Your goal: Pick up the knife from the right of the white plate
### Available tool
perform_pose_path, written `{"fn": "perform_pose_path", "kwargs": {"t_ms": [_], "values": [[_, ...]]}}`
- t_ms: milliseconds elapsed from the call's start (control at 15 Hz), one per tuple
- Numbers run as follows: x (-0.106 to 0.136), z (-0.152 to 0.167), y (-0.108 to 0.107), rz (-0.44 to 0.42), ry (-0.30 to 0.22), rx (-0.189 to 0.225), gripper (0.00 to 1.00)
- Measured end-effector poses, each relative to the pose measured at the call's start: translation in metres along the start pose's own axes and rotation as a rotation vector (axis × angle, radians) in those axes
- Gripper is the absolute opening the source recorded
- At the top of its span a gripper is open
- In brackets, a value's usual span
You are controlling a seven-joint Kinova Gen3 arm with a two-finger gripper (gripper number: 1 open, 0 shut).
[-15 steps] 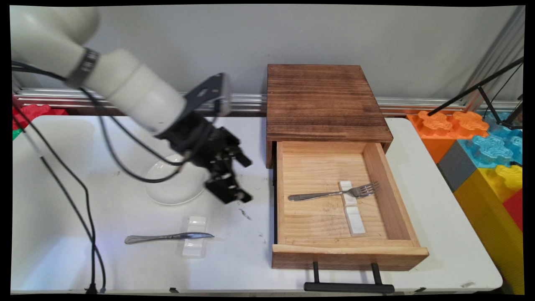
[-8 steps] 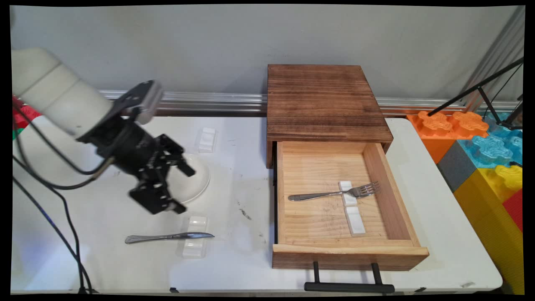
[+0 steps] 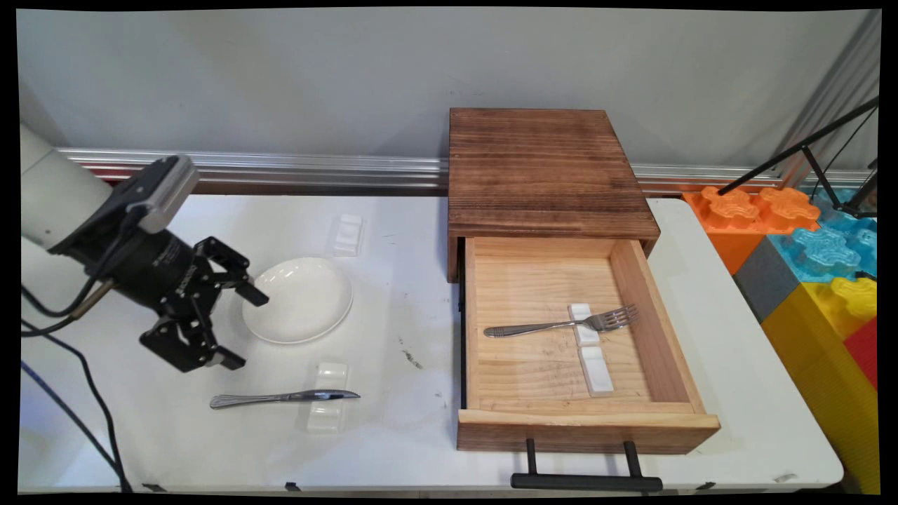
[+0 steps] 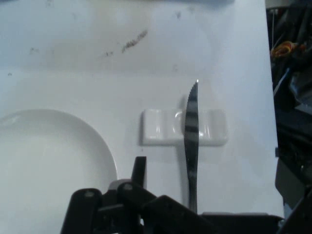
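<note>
**Empty gripper swings back to the knife side of the table**

The gripper (image 3: pixel 235 330) hangs with its fingers spread apart and nothing between them, tilted down toward the table. Nearest to it is the knife (image 3: pixel 284 398), which lies below and ahead of the fingertips, its blade propped across a small white rest (image 3: pixel 327 395). In the hand view the knife (image 4: pixel 191 146) runs lengthwise straight out from the gripper, crossing the rest (image 4: pixel 161 127) near the blade's middle. The white plate (image 3: pixel 298 300) sits just beside the gripper on its far side, not touched.

Over the last second the gripper has travelled from a spot near the drawer, across the plate, to the table's left part, staying at about the same height. That puts it above the knife's handle end, with the jaws wide.

A second white rest (image 3: pixel 348 234) lies beyond the plate, well apart from the gripper. Farther off still stands the wooden box with its drawer (image 3: pixel 582 421) pulled open; inside, a fork (image 3: pixel 561 325) lies across another white rest (image 3: pixel 596 368).

The knife's handle end is cut off behind the gripper's linkage in the hand view, and only one finger shows clearly there. How high the fingertips hang above the table cannot be judged.
</note>
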Motion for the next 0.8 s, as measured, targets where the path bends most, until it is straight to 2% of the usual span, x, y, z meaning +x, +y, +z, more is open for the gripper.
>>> {"fn": "perform_pose_path", "kwargs": {"t_ms": [267, 800], "values": [[-0.026, 0.012, 0.004, 0.002, -0.012, -0.005, 1.0], [-0.061, 0.063, 0.002, 0.004, -0.024, -0.018, 1.0]]}}
